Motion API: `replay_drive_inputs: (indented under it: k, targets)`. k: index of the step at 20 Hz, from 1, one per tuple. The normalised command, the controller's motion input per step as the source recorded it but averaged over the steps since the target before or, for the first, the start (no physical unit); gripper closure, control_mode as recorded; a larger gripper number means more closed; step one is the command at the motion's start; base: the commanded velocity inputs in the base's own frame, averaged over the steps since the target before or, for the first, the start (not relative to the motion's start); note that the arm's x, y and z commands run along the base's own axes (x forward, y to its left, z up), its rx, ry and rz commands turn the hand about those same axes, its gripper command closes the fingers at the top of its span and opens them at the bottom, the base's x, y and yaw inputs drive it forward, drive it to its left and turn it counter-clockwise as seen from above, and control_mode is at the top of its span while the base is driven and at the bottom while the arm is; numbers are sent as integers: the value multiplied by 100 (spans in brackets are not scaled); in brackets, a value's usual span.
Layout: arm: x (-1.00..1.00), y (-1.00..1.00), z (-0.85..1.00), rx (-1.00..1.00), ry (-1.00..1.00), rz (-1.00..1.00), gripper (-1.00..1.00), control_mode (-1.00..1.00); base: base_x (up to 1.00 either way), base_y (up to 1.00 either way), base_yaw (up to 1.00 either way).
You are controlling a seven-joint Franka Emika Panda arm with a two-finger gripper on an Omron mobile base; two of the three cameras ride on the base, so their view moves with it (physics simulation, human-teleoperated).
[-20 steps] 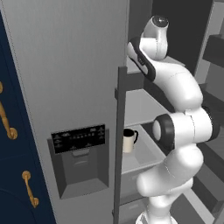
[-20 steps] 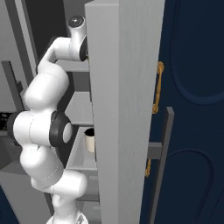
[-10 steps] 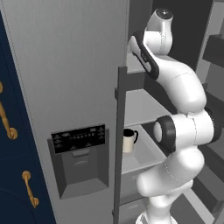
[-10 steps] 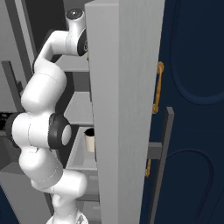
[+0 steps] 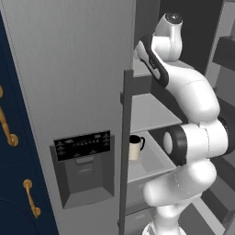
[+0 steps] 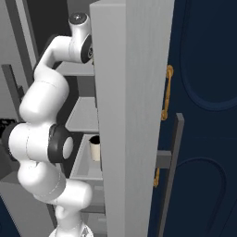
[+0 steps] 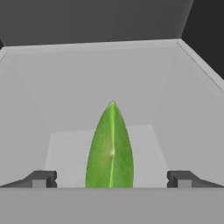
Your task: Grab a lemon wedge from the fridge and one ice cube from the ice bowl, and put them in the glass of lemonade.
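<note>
The lemon wedge [image 7: 110, 148], green-yellow and pointed, lies on a pale shelf floor inside the fridge [image 5: 73, 82]. In the hand view it points away from me. My gripper [image 7: 111, 178] is open, with one dark fingertip [image 7: 41, 178] on each side of the wedge and a wide gap to it on both sides. In the base views my white arm reaches up past the open steel door [image 6: 129, 115] into an upper shelf. The ice bowl and the glass of lemonade are out of view.
A cream mug [image 5: 135, 147] stands on a lower fridge shelf, also seen from the right [image 6: 95, 149]. The door's dark vertical handle [image 5: 125, 151] rises close to my arm. Navy cabinets with gold handles [image 5: 9, 133] flank the fridge.
My wrist has risen a little and drawn back slightly from the upper shelf. The jaws have stayed wide apart.
</note>
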Motion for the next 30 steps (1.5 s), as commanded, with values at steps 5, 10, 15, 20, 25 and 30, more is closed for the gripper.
replay_drive_inputs:
  k: [5,10,15,20,25,30]
  targets:
    - [5,0,-11,0,0,0,-100,-100,0,0,0]
    - [16,0,-10,0,0,0,-100,-100,0,0,0]
    - [0,0,-9,0,1,0,-100,-100,0,0,0]
    - [26,0,0,0,0,-3,-100,-100,0,0,0]
    - [24,0,0,0,0,-6,-100,-100,0,0,0]
    - [0,0,-5,0,0,0,100,-100,0,0,0]
